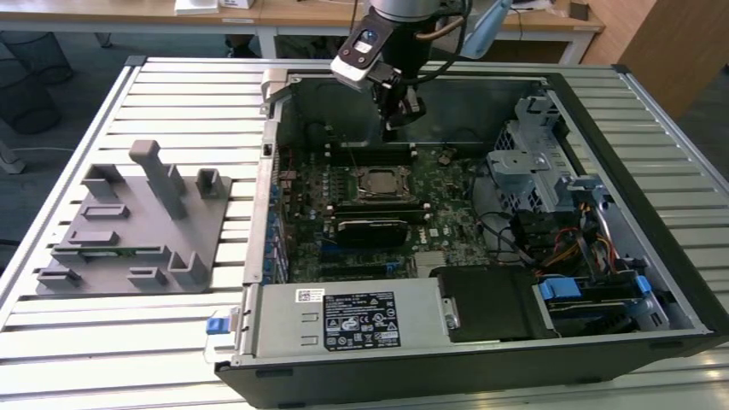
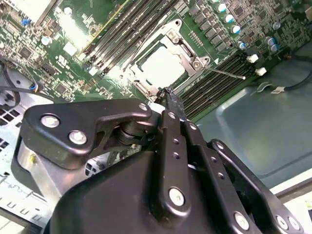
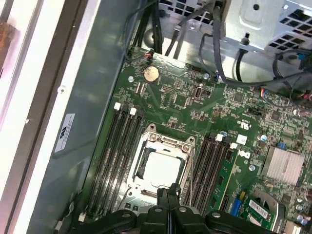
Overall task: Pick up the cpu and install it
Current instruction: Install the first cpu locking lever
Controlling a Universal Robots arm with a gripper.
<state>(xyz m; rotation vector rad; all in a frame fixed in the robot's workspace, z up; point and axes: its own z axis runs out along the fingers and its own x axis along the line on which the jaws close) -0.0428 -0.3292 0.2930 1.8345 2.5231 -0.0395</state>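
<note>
In the exterior view, start at that view's left: the grey fixture block [image 1: 135, 224] sits on the slatted table [image 1: 68, 342], well apart from everything that matters now. Move right and you reach the open computer case [image 1: 479, 359], with the motherboard [image 1: 456, 218] lying flat inside it. The cpu [image 1: 377, 181] already lies in the socket [image 1: 377, 195] near the board's middle, its pale metal top showing inside the dark frame.

Your gripper [image 1: 399, 120] hangs above the board, beyond the socket toward the case's far wall, so the cpu lies below it and slightly toward the camera. The chip is square, so no long axis governs your approach; what counts is that it sits level in the frame.

In both wrist views you see the fingers drawn together into one narrow black blade, nothing between them: the tip [image 2: 168, 92] stands just beside the socket's edge in the second wrist view, and in the first wrist view it [image 3: 168, 190] overlaps the near edge of the cpu [image 3: 163, 168]. It does not touch the chip.

The arm comes down steeply from above the far wall, gripper pointing nearly straight down.
</note>
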